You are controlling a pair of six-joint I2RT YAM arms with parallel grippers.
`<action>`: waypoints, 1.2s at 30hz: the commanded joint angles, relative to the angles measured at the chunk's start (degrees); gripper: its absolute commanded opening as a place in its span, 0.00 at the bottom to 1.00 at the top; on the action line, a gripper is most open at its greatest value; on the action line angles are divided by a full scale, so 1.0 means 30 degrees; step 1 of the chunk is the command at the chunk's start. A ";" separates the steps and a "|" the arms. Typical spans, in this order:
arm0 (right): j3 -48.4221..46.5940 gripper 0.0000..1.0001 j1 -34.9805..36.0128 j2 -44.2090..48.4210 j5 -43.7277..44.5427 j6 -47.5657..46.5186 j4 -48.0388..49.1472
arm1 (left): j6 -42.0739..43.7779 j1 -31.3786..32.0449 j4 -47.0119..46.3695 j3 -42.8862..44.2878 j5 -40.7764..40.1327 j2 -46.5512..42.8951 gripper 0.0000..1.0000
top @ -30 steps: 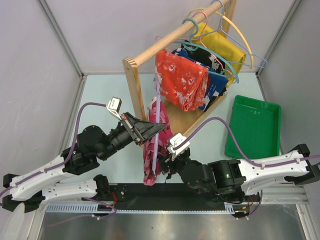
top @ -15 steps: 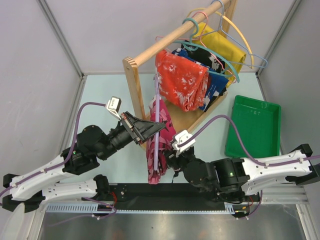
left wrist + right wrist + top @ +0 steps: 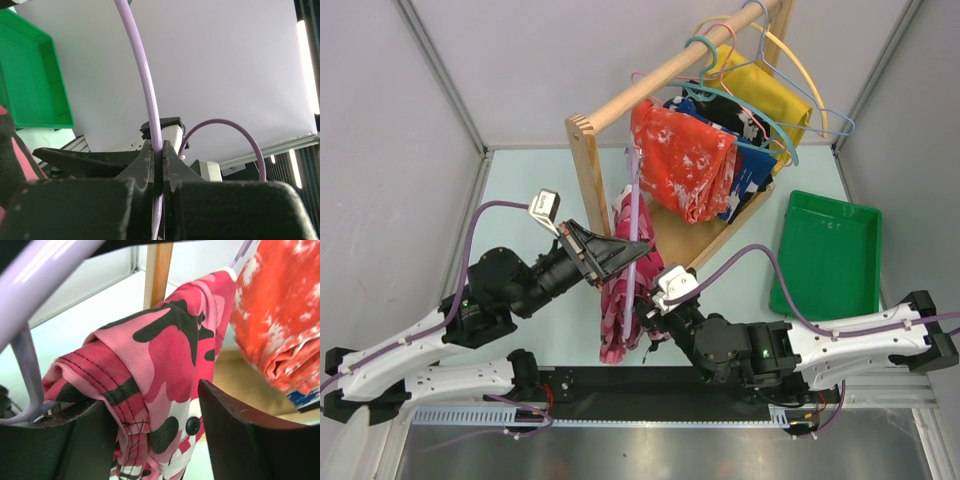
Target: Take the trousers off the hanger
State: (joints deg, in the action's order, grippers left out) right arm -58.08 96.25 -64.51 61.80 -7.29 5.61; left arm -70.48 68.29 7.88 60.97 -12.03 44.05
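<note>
Lilac plastic from above: the hanger [image 3: 638, 205] stood near the wooden rack [image 3: 620, 110], pinched by the left gripper [image 3: 636, 252] to steady it, I judge. The trousers [image 3: 618, 305] hung draped over it beside the right gripper [image 3: 645, 322], and the green tray [image 3: 825, 260] on the right showed nothing inside. The left wrist view had those jaws clamped tight on the hanger's thin rod. The right wrist view (best seat going) showed spread fingers [image 3: 240, 440] either side of a camouflage fold, not pinching yet, seemingly poised to pull the cloth free.
</note>
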 commanded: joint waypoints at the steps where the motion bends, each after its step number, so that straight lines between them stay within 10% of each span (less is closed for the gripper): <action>1: 0.0171 0.63 -0.0822 0.0321 0.0176 -0.2607 0.4659 | -0.0267 0.0117 -0.3183 0.1064 0.0964 -0.0709 0.00; 14: 0.1345 0.02 -0.0150 0.0206 -0.1851 -0.7030 1.1838 | -0.0413 0.0117 -0.3183 0.0449 0.1022 -0.1090 0.00; 26: -0.1349 0.00 0.1228 -0.1144 0.1606 -1.0899 1.4480 | -0.0033 0.0117 -0.2774 -0.0166 0.0175 -0.1558 0.01; 36: -0.4952 0.00 0.1228 0.0263 0.0406 -0.8908 0.7831 | 0.0027 0.0146 -0.2949 -0.1602 -0.0706 -0.2116 0.00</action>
State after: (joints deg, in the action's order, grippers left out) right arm -64.97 99.42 -67.75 65.98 -35.55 29.56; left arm -72.01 68.62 2.72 57.32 -12.36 38.52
